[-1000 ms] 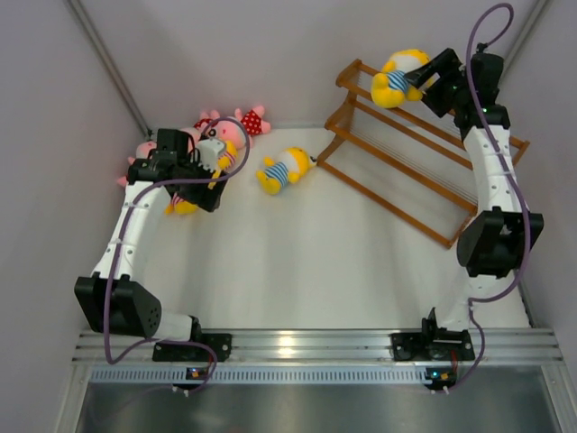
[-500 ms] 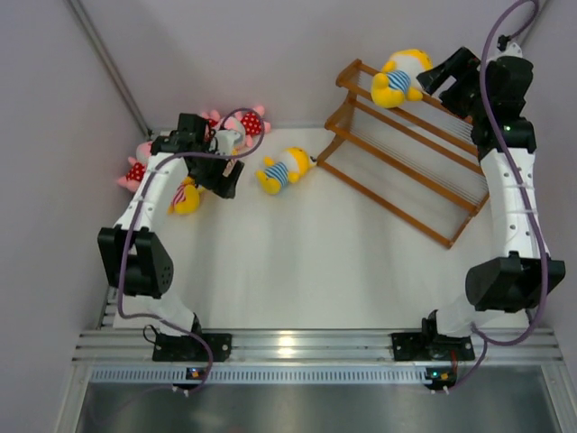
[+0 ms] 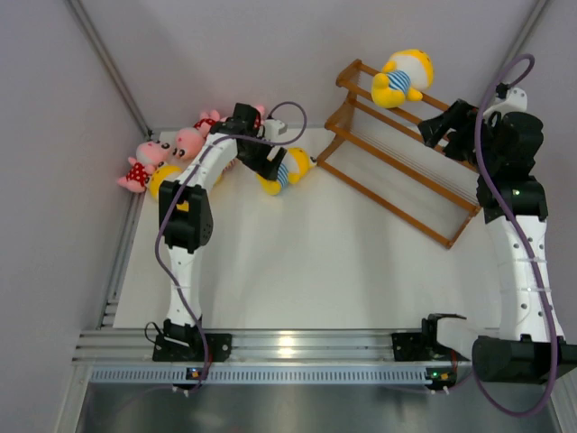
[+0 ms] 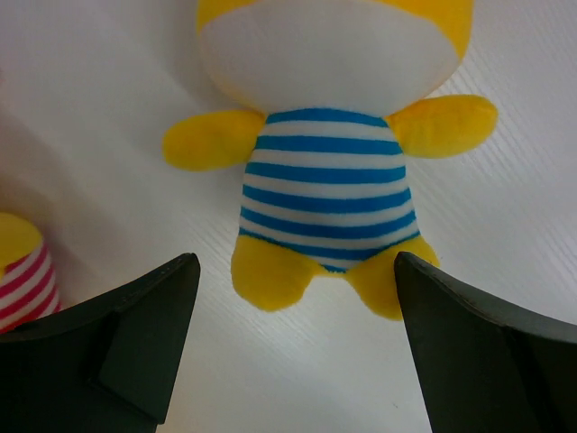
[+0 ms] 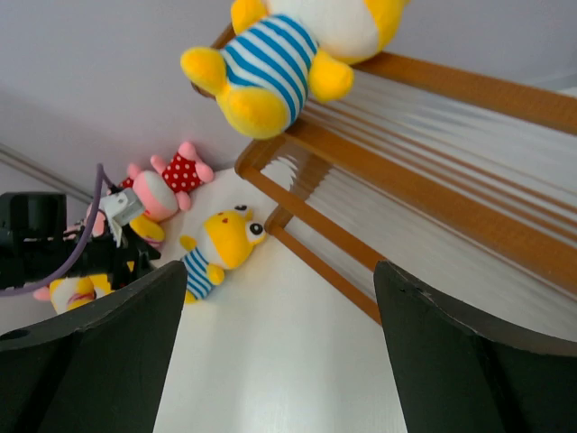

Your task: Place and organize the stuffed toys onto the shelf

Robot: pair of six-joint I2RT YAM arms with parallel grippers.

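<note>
Bright, even, soft light from overhead, so the white tabletop (image 3: 306, 271) only shows faint shadows. Small glare spot on the silver aluminium rail (image 3: 288, 341) up front. Left wrist view sits so close that the yellow plush doll in the blue-and-white striped shirt (image 4: 329, 194) looks slightly soft, black gripper fingers (image 4: 135, 352) dark and blurry.

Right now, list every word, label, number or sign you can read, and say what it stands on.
None can be read. The yellow toy shows only blue stripes; the shelf is bare wood; a small white tag on the left arm is too small to read.
</note>
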